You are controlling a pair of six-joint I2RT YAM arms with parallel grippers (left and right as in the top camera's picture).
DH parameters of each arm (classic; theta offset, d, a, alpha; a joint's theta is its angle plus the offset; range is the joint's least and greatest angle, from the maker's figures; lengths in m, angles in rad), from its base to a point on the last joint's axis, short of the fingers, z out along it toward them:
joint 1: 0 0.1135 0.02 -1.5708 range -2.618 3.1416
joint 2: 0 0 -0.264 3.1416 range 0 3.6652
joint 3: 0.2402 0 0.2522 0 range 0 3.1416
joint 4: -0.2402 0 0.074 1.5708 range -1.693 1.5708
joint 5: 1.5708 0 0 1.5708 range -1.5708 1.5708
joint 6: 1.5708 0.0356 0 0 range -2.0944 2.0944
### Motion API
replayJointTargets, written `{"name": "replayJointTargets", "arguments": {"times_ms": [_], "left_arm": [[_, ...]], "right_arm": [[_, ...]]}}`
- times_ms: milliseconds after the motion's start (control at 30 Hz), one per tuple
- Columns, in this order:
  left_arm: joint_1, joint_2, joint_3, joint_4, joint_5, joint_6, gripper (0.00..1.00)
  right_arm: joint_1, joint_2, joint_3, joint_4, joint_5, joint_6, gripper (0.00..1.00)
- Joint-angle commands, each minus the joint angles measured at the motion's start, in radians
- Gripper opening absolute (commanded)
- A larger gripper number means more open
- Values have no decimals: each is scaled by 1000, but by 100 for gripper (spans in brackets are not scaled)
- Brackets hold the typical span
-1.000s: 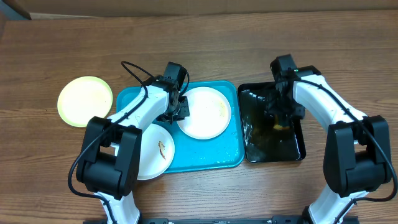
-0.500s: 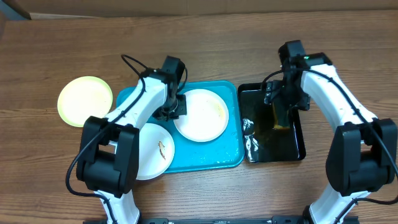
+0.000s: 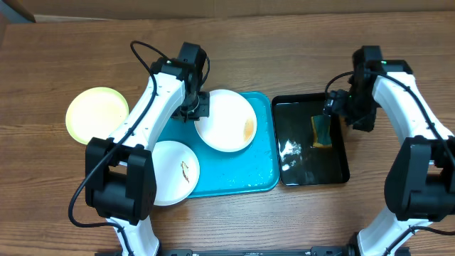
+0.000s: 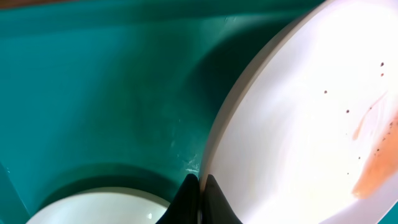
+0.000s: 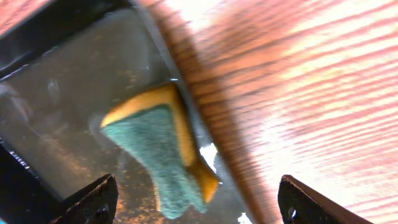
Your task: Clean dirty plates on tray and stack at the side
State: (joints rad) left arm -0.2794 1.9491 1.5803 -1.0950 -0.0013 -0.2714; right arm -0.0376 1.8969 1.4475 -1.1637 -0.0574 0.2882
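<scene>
A white plate (image 3: 226, 121) with an orange-brown smear near its right edge sits tilted over the turquoise tray (image 3: 259, 167). My left gripper (image 3: 197, 108) is shut on its left rim. In the left wrist view the closed fingertips (image 4: 199, 186) pinch the plate (image 4: 298, 124) edge above the tray floor (image 4: 106, 93). A second white plate (image 3: 170, 173) with a brown smear lies on the tray's lower left corner and also shows in the wrist view (image 4: 93, 208). A yellow-green plate (image 3: 97, 115) rests on the table to the left. My right gripper (image 3: 340, 107) hangs open.
A black tray (image 3: 334, 174) of water stands right of the turquoise tray, with a green-and-yellow sponge (image 3: 321, 131) lying in it. The right wrist view shows the sponge (image 5: 158, 149) just ahead of the open gripper (image 5: 198, 190), beside the tray's right wall and the wooden table (image 5: 311, 93).
The left gripper closed on the plate's rim and shifted it up and left, tilting it. The right arm drew back to the right, away from the sponge.
</scene>
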Motion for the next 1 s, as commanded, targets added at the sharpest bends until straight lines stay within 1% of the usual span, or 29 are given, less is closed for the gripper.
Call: {"name": "replayJointTargets", "arguments": {"times_ms": [0, 233, 300, 433, 533, 600, 667, 833, 967], "left_arm": [[6, 14, 56, -9, -5, 34, 4], [6, 14, 141, -53, 6, 41, 4], [2, 14, 177, -64, 6, 41, 4], [-21, 14, 238, -68, 5, 40, 4], [-54, 14, 262, -48, -10, 41, 4], [-79, 14, 267, -22, -18, 44, 4], [-105, 14, 267, 1, -42, 44, 4], [-187, 14, 267, 61, -142, 44, 4], [-260, 14, 267, 102, -264, 44, 4]], "right_arm": [[-23, -23, 27, -10, -17, -2, 83], [-30, -23, 27, -2, -16, -2, 86], [-31, -23, 27, 3, -16, -2, 88], [-46, -23, 27, 16, -26, -1, 97], [-74, -23, 27, 33, -79, -2, 100], [-99, -23, 27, 43, -117, -2, 100], [-130, -23, 27, 53, -146, -2, 100], [-217, -23, 26, 68, -150, -1, 100], [-277, -23, 26, 71, -146, -2, 100]]}}
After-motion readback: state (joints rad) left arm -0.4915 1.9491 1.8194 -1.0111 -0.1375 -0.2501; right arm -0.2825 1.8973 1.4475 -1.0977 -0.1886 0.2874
